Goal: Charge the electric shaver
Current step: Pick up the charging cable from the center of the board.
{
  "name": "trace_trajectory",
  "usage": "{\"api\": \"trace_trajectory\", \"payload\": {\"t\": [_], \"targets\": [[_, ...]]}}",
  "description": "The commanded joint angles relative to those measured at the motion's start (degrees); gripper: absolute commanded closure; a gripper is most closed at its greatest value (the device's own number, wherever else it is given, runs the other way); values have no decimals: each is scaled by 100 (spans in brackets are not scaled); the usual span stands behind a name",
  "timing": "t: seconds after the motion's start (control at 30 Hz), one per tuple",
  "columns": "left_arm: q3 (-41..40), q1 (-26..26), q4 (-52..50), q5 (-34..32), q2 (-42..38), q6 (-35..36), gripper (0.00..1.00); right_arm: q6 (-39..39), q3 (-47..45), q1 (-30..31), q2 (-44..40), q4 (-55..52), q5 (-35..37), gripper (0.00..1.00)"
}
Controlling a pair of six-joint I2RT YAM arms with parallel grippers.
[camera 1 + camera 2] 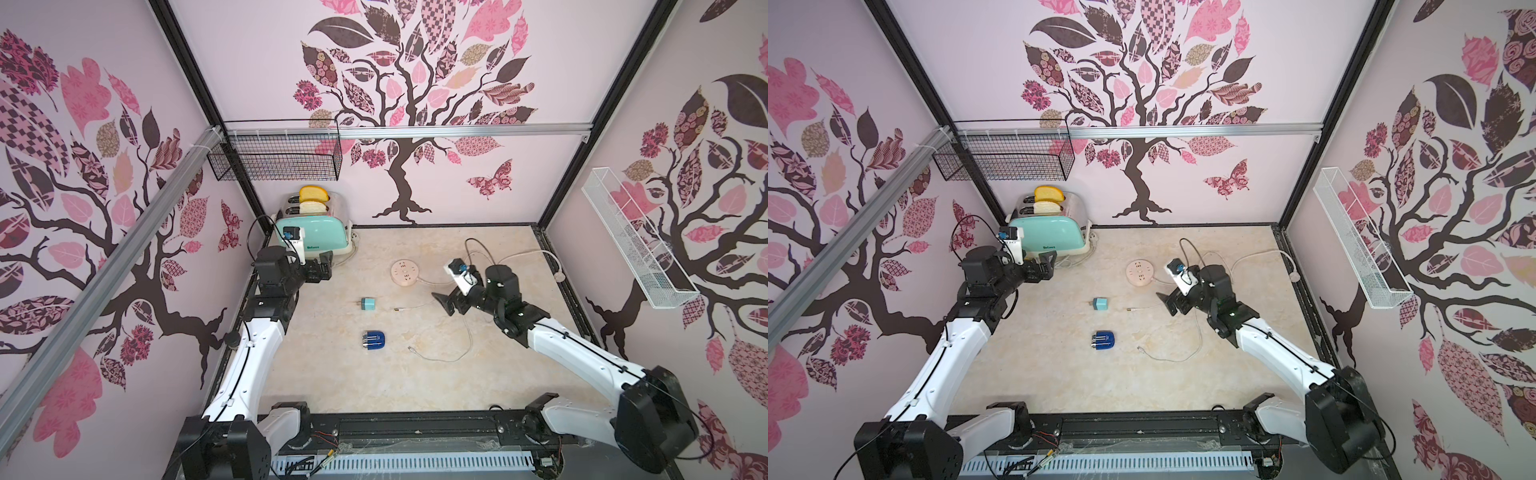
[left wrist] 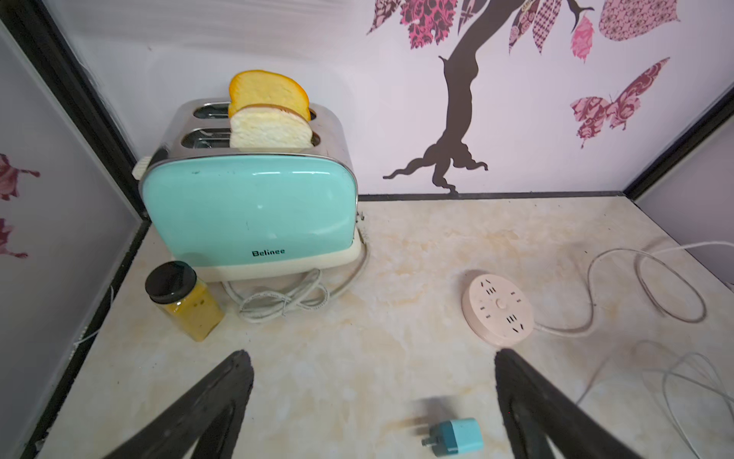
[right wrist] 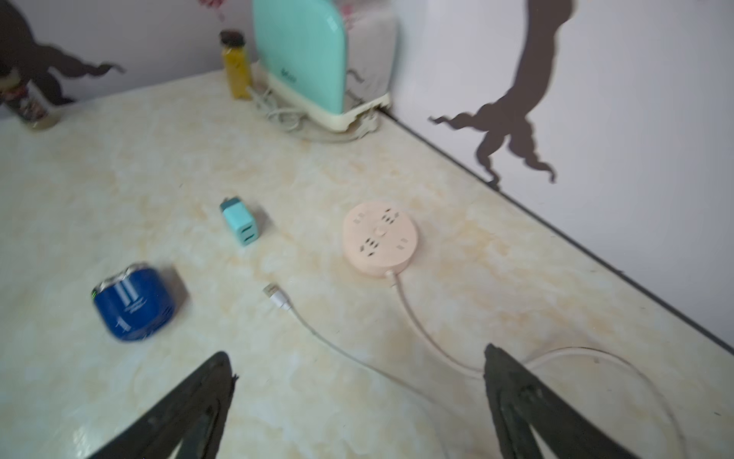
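Both top views: electric shaver (image 1: pixel 374 341) (image 1: pixel 1104 341) is lying on the table (image 1: pixel 332 386) between the 2 arms, near the teal adapter (image 1: pixel 368 304). Left gripper (image 1: pixel 323 266) is hanging by the toaster (image 1: pixel 320 237), right gripper (image 1: pixel 445 302) by the power strip (image 1: pixel 406 272). Both are well apart from the electric shaver.

Left wrist: left gripper (image 2: pixel 373 353) jaws are standing wide apart, gripping nothing.

Right wrist: right gripper (image 3: pixel 357 351) jaws are standing wide apart, empty. Electric shaver (image 3: pixel 133 304) is lying ahead, outside the gap, untouched.
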Motion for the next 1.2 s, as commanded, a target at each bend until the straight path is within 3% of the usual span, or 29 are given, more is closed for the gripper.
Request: {"api": "trace_trajectory", "payload": {"t": [0.0, 0.23, 0.43, 0.7, 0.9, 1.17], "targets": [[161, -30, -947, 335, -240, 17, 2, -552, 196, 267, 442, -854, -351, 6], [-11, -33, -1398, 296, -493, -60, 2, -979, 473, 348, 1448, -794, -594, 16], [134, -29, -1638, 344, -405, -142, 2, -1079, 932, 476, 2141, -749, 73, 17], [80, -34, -1635, 412, -444, -218, 2, -1422, 1735, 698, 3124, -967, 33, 18], [147, -33, -1845, 522, -421, -78, 2, -1339, 1908, 814, 3569, -833, 87, 26], [138, -15, -1985, 518, -430, 52, 2, -1594, 2554, 925, 4118, -1426, 393, 36]]}}
